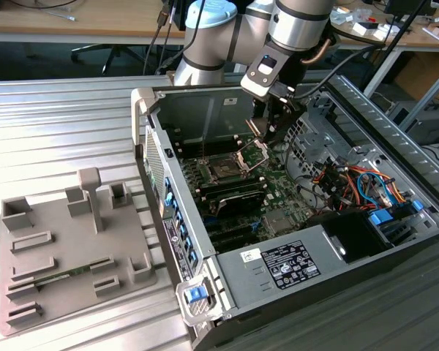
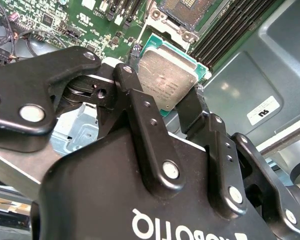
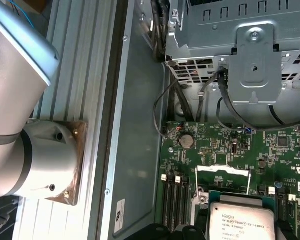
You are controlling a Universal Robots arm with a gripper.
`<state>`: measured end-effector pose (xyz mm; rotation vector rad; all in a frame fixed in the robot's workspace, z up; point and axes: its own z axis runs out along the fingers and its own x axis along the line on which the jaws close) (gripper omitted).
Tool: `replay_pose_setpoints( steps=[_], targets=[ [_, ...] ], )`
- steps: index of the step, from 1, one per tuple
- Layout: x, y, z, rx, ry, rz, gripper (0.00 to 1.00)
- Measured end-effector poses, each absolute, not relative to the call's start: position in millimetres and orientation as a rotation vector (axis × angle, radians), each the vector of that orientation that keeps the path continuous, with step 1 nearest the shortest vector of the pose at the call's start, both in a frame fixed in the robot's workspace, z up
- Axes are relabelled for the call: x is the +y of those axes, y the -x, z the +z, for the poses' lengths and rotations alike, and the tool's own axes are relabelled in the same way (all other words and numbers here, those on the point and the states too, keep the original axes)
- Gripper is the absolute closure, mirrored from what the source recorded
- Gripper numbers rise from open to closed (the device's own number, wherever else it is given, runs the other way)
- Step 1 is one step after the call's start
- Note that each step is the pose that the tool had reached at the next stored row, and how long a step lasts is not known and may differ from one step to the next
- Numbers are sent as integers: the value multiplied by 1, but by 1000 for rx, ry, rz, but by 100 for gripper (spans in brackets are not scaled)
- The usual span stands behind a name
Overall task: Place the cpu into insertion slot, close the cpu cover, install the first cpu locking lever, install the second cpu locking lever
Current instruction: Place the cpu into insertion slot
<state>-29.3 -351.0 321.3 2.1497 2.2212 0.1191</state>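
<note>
The cpu [image 2: 170, 75] is clamped by its edges between the narrowed gripper [image 2: 160, 97] fingers, silvery face showing, held above the motherboard [image 1: 278, 186], near the socket [image 1: 225, 170].

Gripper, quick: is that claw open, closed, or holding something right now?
Gripper: closed on the cpu, gripping it by two opposite edges.
</note>
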Motion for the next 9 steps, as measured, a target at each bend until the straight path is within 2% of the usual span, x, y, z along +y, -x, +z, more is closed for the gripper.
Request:
replay_pose_setpoints(
  steps=[9],
  targets=[
    [-351,29,321,2213,-2158,119,45]
  ],
)
